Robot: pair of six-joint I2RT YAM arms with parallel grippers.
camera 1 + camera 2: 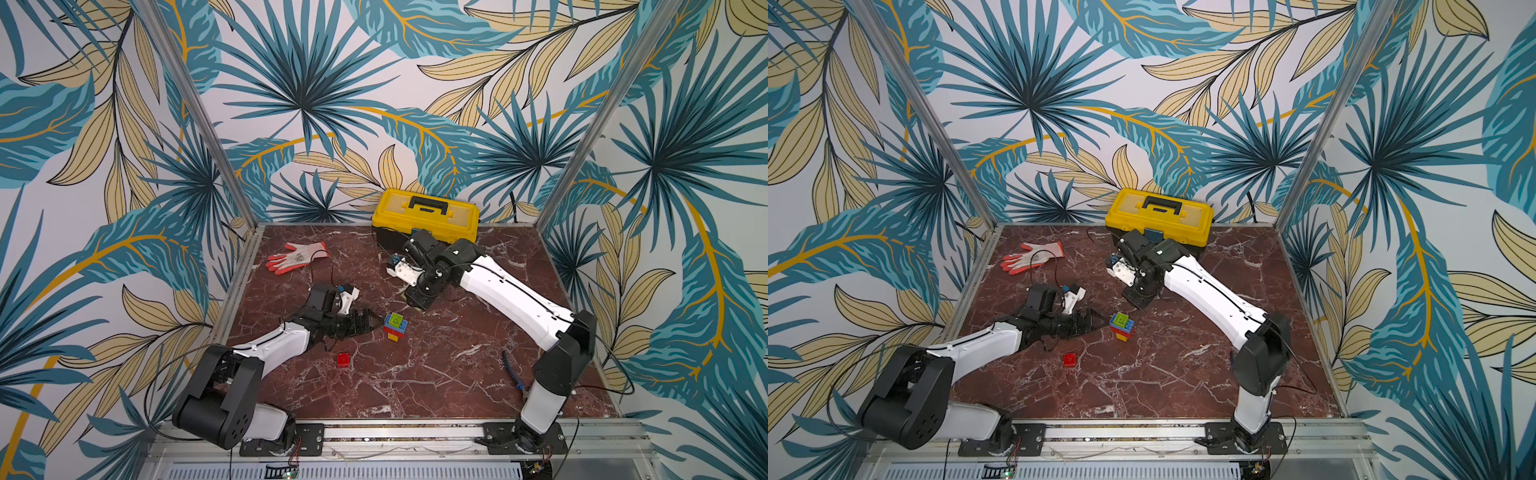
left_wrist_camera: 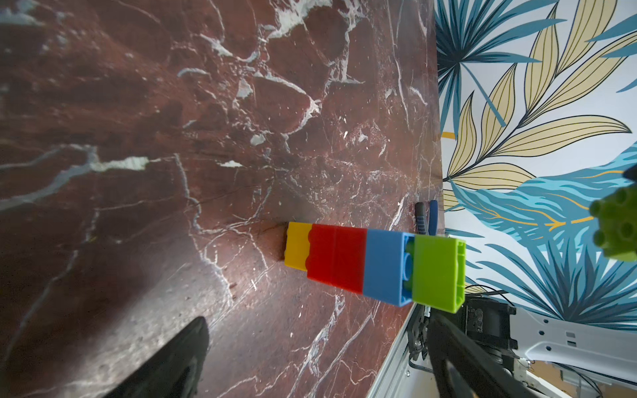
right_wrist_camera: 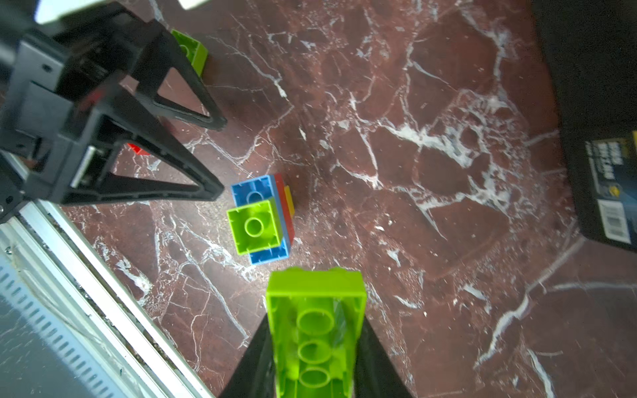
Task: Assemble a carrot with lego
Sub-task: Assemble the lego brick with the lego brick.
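Note:
The partly built carrot (image 1: 395,326) (image 1: 1122,326) stands upright mid-table: a yellow brick (image 2: 298,246) at the bottom, then red, then blue, with a square lime-green brick (image 3: 253,225) on top. My left gripper (image 1: 372,324) (image 3: 219,158) lies low just left of it, open, with nothing between its fingers (image 2: 172,361). My right gripper (image 1: 415,301) hangs behind and to the right of the stack, shut on an oblong lime-green lego brick (image 3: 315,330). A loose red brick (image 1: 343,359) (image 1: 1070,359) lies in front of the left gripper. Another small lime brick (image 3: 193,51) lies beyond the left gripper.
A yellow toolbox (image 1: 426,214) stands against the back wall behind the right arm. An orange-and-white glove (image 1: 297,255) lies at the back left. Blue-handled pliers (image 1: 510,368) lie near the right arm's base. Metal rails edge the table.

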